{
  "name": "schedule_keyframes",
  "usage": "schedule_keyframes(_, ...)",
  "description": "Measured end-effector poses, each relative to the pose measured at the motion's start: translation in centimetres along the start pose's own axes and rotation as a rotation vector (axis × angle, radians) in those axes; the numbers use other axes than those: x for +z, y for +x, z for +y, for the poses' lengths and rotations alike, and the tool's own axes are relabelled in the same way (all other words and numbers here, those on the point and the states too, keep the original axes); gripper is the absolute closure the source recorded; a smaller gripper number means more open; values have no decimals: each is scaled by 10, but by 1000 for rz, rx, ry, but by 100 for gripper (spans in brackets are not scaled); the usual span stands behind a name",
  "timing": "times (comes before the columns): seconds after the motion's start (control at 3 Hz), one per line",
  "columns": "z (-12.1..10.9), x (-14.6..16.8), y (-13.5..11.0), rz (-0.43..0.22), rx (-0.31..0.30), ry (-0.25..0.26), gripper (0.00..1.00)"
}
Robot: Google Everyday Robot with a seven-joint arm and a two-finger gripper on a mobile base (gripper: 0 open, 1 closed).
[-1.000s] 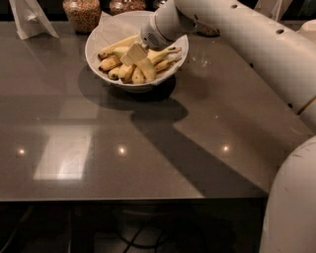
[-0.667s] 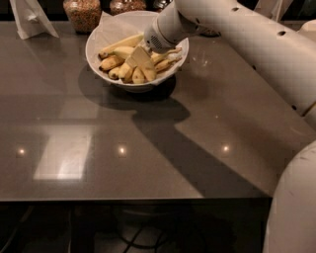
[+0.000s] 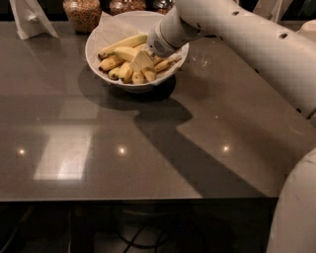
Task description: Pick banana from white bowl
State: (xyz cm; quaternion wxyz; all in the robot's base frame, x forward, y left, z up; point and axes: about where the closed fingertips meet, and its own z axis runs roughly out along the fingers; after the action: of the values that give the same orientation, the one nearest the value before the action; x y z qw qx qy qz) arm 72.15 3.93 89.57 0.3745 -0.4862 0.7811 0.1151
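we see a dark glossy table [image 3: 74,148] with an open stretch at left & front; its front edge runs across low in the view. back left stands a white paper item [image 3: 29,17], then a glass jar of grains [image 3: 83,12] just behind the white bowl [image 3: 95,59]. the bowl sits near the far edge, w/ paper lining [image 3: 111,27] on its left-back side. the banana [image 3: 124,51] lies in the bowl among smaller ones. the gripper [image 3: 143,60] is down inside the bowl, just right of the banana; we can't tell if it's released or clamped. the arm [image 3: 247,34] slants in from upper right, wrist pitched down-left.
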Motion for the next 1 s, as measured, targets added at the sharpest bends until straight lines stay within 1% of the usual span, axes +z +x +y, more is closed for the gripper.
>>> schedule_keyframes(0.33,-2,-1,6,17,9,6,62)
schedule_keyframes(0.67,-1,-1,6,18,9,6,86)
schedule_keyframes(1.0,-1,-1,6,18,8,6,100)
